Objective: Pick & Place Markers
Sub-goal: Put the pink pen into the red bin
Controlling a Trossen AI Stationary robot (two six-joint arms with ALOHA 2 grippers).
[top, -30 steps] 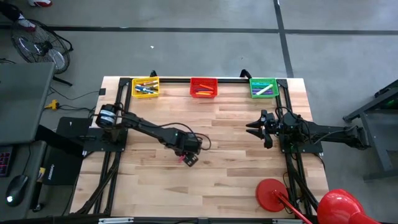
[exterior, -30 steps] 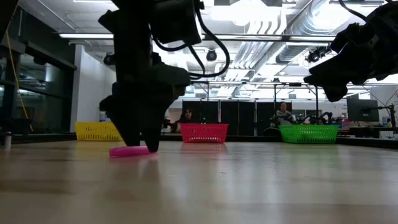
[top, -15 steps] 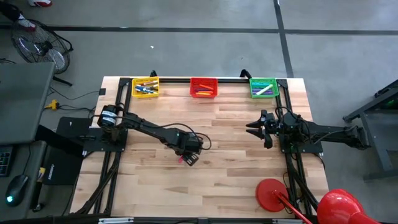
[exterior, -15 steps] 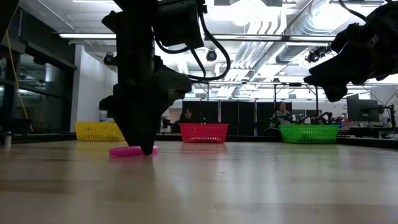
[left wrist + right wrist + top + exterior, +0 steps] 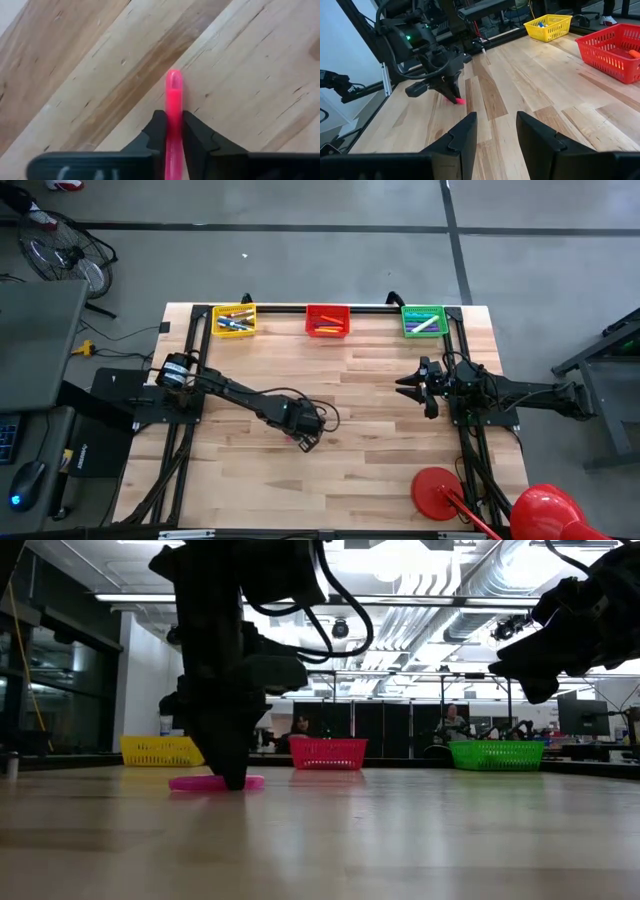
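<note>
My left gripper [image 5: 173, 131] is down on the table [image 5: 380, 470], toward its near middle, with both fingers [image 5: 156, 131] pressed against the sides of a pink marker [image 5: 173, 100] that lies flat on the wood and sticks out past my fingertips. My right gripper [image 5: 408, 387] hangs above the table's right side, fingers [image 5: 465, 131] parted around nothing. Along the far edge stand a yellow basket [image 5: 234, 320] at left, a red basket [image 5: 327, 320] in the middle and a green basket [image 5: 423, 321] at right, each holding more markers.
</note>
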